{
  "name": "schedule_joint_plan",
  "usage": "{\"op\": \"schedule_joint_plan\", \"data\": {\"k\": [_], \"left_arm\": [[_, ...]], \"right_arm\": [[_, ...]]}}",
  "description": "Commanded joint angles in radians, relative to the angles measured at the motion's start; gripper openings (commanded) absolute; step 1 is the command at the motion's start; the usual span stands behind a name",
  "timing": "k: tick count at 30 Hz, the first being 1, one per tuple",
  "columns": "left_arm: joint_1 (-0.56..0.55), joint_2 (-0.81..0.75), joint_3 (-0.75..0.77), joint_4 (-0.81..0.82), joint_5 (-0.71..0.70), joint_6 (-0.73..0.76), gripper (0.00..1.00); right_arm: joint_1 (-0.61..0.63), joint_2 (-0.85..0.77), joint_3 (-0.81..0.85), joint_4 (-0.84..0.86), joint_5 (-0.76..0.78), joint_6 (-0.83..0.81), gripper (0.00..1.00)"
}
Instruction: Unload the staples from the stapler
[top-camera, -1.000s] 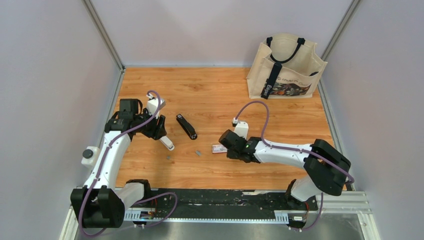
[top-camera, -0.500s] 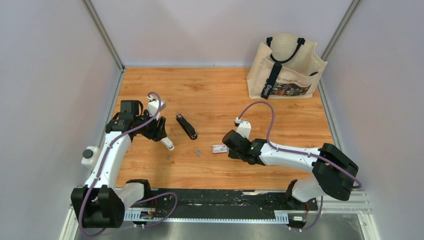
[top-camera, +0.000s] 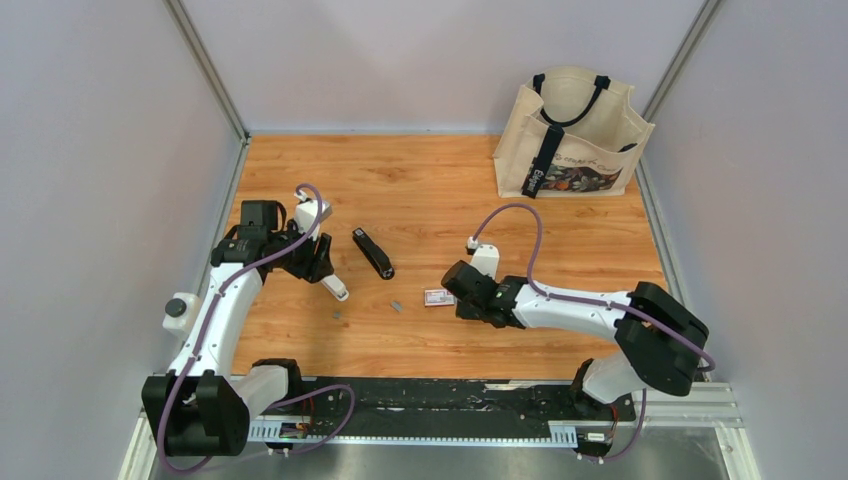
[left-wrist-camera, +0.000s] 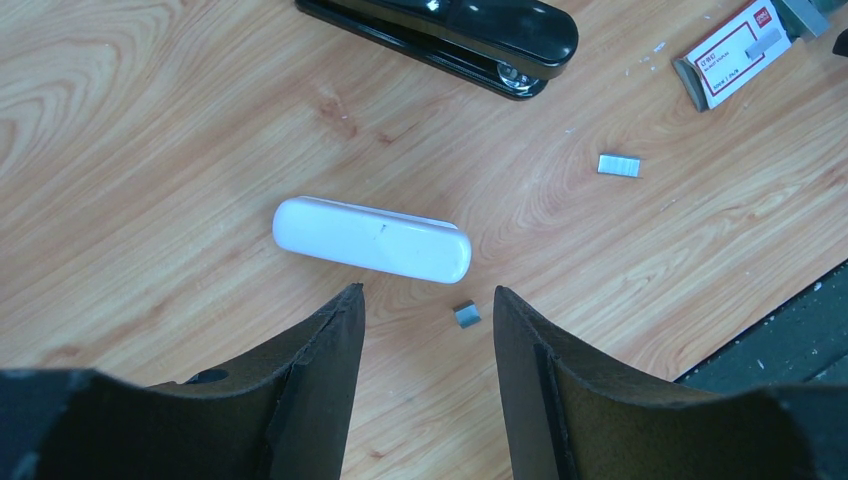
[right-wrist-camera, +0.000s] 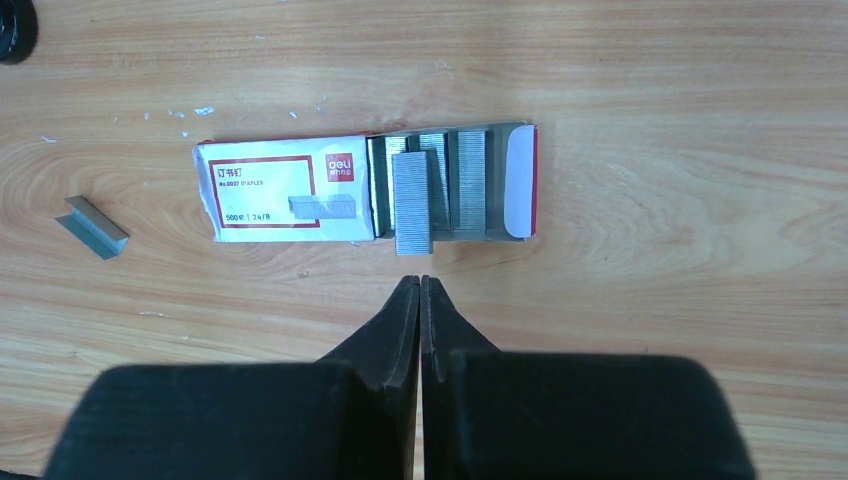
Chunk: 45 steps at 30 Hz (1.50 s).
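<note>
Staples (left-wrist-camera: 466, 315), tiny short grey metal strips, loose on the orange wooden table (top-camera: 420, 180): one between the tips of the left gripper (left-wrist-camera: 425, 300) in the wrist view, a second strip (left-wrist-camera: 619, 165) further right, well apart from the first. Left fingers (left-wrist-camera: 320, 360) spread apart, grasping nothing, poised just short of a white rounded oblong plastic piece (left-wrist-camera: 372, 238). Beyond that, a glossy black stapler (left-wrist-camera: 450, 30), lying closed as far as can be told, contents hidden. Further right, a small flat red-and-white cardboard box (right-wrist-camera: 290, 190), end flap open, grey strips packed inside and a longer strip (right-wrist-camera: 413, 203) lying across them, overhanging the near edge. Right gripper (right-wrist-camera: 421, 282) clenched tight on nothing, tips just short of that strip. Probably nudging it home: best pushed slowly and squarely, keeping low, so as not to tip the strip off or slide the light box away. Far right, a cream canvas tote bag (top-camera: 575, 135) at the back corner
</note>
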Motion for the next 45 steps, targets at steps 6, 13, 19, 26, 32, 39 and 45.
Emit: {"op": "schedule_joint_plan", "data": {"k": [6,13,19,26,32,39,45], "left_arm": [[-0.004,-0.019,0.001,0.014,0.01,0.017,0.59],[-0.002,-0.014,-0.005,0.019,0.011,0.016,0.59],[-0.004,-0.011,-0.011,0.026,0.01,0.016,0.59],[-0.004,-0.003,-0.014,0.031,0.014,0.016,0.59],[-0.004,-0.008,-0.017,0.031,0.016,0.016,0.59],[-0.004,-0.014,-0.031,0.033,0.016,0.019,0.59],[-0.004,-0.011,-0.021,0.022,0.017,0.024,0.59]], "right_arm": [[-0.017,0.038,0.057,0.005,-0.012,-0.025,0.03],[-0.028,0.072,0.096,0.009,-0.013,-0.051,0.02],[-0.039,0.089,0.103,0.024,-0.023,-0.064,0.02],[-0.042,0.098,0.105,0.026,-0.035,-0.068,0.02],[-0.045,0.112,0.12,0.029,-0.052,-0.082,0.03],[-0.045,0.116,0.132,0.049,-0.061,-0.108,0.03],[-0.045,0.092,0.117,0.074,-0.092,-0.129,0.09]]}}
